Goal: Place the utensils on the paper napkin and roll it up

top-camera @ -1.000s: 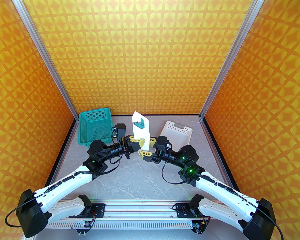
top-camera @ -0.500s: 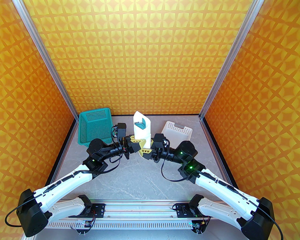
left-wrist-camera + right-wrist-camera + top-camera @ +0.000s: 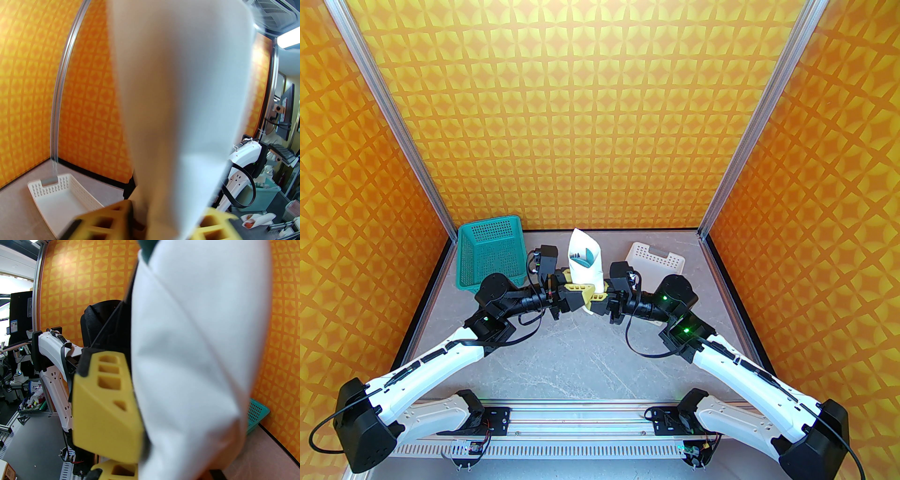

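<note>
Top external: teal plastic utensils inside the rolled white paper napkin, held upright between teal perforated basket and white perforated tray; right gripper clenches its base, left gripper parted around it

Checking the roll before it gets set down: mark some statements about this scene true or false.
1. The paper napkin is rolled up and stands roughly upright. True.
2. Teal utensils show inside its open top. True.
3. The left pincer and right pincer meet the roll near its top. False: both are at its lower end.
4. The teal basket sits to the right of the white tray. False: the basket is at the rear left, the tray at the rear right.
</note>
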Robot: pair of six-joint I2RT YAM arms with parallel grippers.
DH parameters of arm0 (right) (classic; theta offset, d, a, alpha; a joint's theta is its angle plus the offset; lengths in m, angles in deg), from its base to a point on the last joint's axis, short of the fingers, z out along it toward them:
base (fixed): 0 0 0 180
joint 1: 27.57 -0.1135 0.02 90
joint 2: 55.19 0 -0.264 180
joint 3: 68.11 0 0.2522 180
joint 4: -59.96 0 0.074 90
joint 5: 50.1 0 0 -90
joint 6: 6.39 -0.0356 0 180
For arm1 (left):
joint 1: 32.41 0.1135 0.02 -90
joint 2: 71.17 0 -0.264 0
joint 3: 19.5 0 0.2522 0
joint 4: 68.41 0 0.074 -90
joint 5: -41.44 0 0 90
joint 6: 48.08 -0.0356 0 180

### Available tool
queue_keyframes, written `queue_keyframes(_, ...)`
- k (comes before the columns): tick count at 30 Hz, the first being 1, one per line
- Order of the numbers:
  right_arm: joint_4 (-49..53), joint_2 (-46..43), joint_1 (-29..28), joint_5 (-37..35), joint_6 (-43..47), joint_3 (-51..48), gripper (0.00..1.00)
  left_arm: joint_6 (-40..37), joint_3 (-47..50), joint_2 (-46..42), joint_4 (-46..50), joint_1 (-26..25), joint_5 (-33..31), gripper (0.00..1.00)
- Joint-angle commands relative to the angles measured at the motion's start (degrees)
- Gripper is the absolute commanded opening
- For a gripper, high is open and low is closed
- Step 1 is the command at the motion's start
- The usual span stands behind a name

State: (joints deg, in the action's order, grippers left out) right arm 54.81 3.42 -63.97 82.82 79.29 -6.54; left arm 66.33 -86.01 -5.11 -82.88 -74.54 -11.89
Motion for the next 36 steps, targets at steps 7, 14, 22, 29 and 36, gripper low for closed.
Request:
queue_keyframes(7,-4.8,-0.7,2.2,2.4,-5.7,-2.0,0.03,6.0,2.1,-6.9,2.8,8.4,3.9,0.69)
queue_keyframes(14,-8.8,1.2,1.5,4.8,-9.5,-1.6,0.03,9.7,3.9,-6.9,-4.0,9.2,9.0,0.84)
queue_keyframes(22,-9.7,3.6,-1.8,3.6,-9.2,-0.6,0.03,11.8,1.9,0.2,-11.7,6.3,12.8,0.87)
queue_keyframes(29,-10.3,4.8,-2.9,2.9,-9.1,-0.3,0.03,14.1,0.3,4.0,-14.3,4.8,15.2,0.82)
queue_keyframes(36,-10.4,4.1,-2.9,0.8,-8.8,-0.7,0.03,16.9,0.7,5.4,-18.6,4.8,15.5,0.6)
